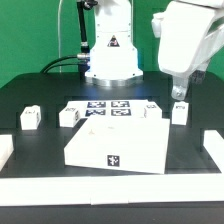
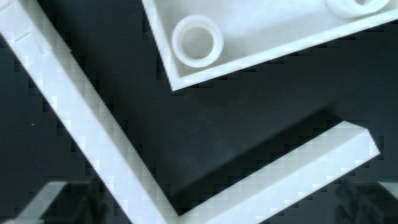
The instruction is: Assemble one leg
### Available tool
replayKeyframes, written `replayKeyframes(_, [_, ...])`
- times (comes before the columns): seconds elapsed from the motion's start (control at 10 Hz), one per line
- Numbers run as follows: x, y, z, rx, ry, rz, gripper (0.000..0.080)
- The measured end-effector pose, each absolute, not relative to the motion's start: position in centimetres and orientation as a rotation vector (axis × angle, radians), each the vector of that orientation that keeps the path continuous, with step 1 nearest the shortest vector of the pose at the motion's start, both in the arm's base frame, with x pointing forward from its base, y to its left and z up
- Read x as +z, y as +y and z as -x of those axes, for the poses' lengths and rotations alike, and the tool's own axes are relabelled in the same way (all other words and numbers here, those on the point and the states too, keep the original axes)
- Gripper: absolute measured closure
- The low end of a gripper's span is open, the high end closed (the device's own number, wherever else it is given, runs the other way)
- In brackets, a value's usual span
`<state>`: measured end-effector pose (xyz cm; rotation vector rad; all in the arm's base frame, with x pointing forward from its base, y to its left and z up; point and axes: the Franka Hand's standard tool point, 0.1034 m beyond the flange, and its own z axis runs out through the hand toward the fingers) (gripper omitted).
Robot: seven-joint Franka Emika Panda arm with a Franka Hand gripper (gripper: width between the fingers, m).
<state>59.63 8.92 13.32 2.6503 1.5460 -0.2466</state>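
Several small white legs stand on the black table around the large white panel (image 1: 115, 145): two at the exterior view's left (image 1: 30, 117) (image 1: 70, 115), one behind the panel (image 1: 150, 108) and one at the right (image 1: 180, 112). My gripper (image 1: 180, 96) hangs high above the front right corner of the rails, apart from the right leg. In the wrist view no leg shows. That view shows the panel's corner (image 2: 267, 50) with a round socket (image 2: 192, 40). My gripper (image 2: 217, 205) is open and empty there, with its fingers showing as faint dark blurs far apart at the picture's edge.
The marker board (image 1: 108, 108) lies behind the panel, in front of the robot base (image 1: 110, 60). White rails border the table at the left (image 1: 5, 150), right (image 1: 212, 150) and front (image 1: 110, 190). They meet in a corner under the gripper (image 2: 107, 130).
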Motion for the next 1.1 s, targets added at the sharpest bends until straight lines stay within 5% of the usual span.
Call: replayKeyframes(1.1, [12.2,7.2,-58.0,-0.166,1.656,-2.608,0.015])
